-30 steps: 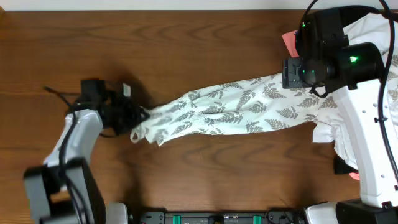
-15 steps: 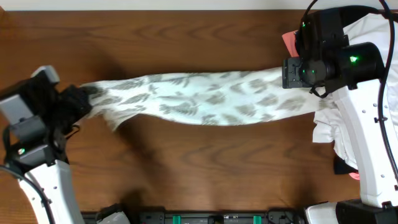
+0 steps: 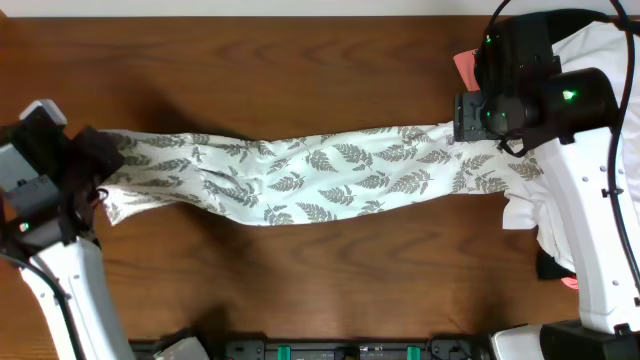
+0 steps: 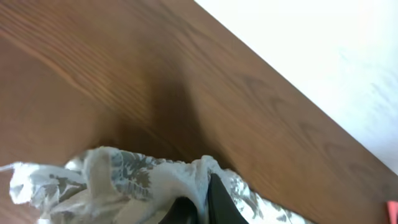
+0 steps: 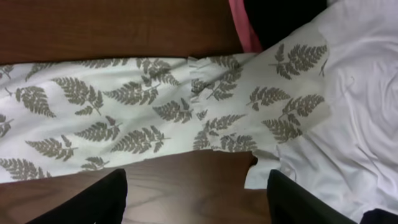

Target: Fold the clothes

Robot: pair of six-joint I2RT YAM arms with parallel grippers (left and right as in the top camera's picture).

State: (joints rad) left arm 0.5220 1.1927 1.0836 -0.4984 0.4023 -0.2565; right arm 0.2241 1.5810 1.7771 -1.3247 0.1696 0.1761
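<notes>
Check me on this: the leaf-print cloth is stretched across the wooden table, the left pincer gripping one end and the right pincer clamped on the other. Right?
Not quite. The right pincer is open, hovering above the leaf-print cloth and holding nothing, as the right wrist view shows. The left pincer does grip its end.

You are looking straight down on the whole table (image 3: pixel 320 270) from overhead, left wrist view is looking aslant from well above the clothes (image 4: pixel 118 177), right wrist view is facing down nearer, all three sharing the clothes
</notes>
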